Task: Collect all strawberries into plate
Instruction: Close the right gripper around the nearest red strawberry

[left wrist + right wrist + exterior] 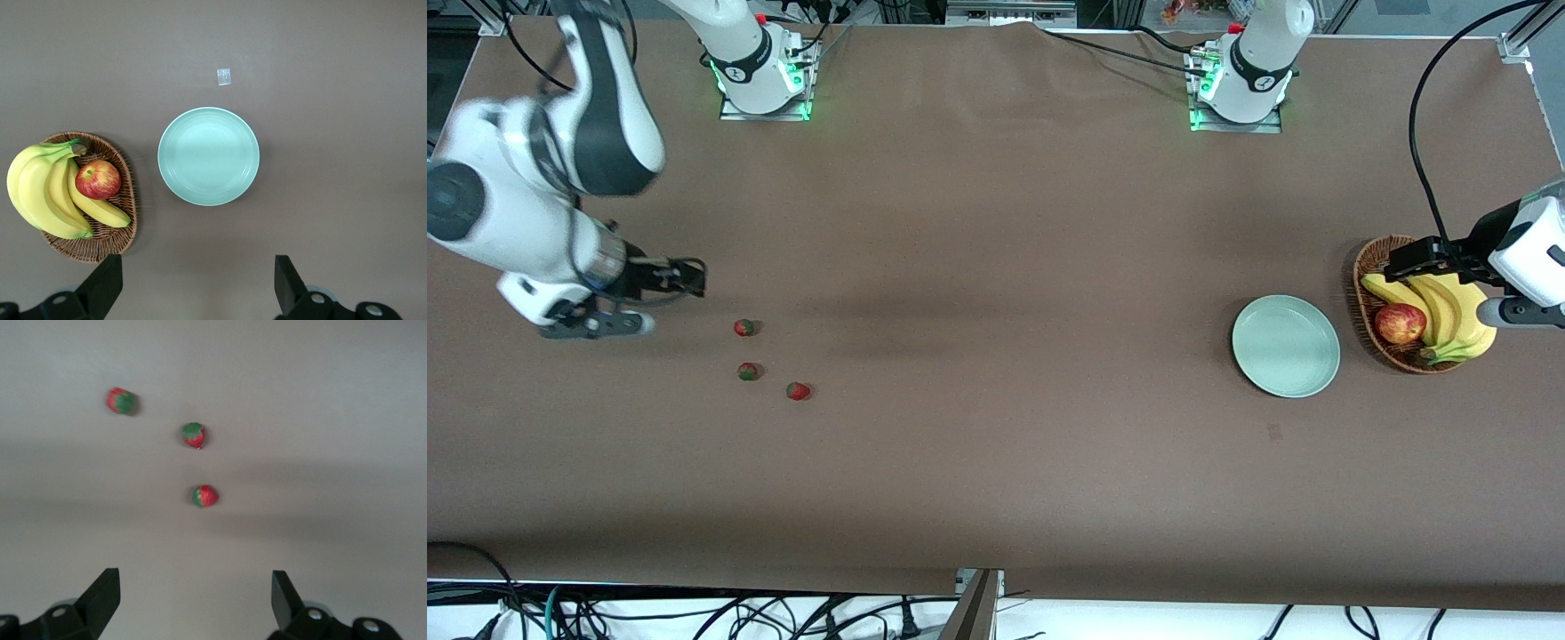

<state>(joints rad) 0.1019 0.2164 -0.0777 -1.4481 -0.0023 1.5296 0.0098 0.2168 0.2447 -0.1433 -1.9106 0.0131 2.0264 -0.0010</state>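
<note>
Our right hand [685,277] hangs wide open, empty, beside the strawberries [744,328], lining up; left hand [198,283], open, waits over the basket [1369,267] beside the plate [1286,346].

The table [996,267] wore matt brown cloth; the plate [208,156] looked smooth, faintly glossy, ahead of the left jaws; the basket [123,227] was rough woven wicker; the apple [98,179] shone; both arms showed glossy white plastic.
</note>
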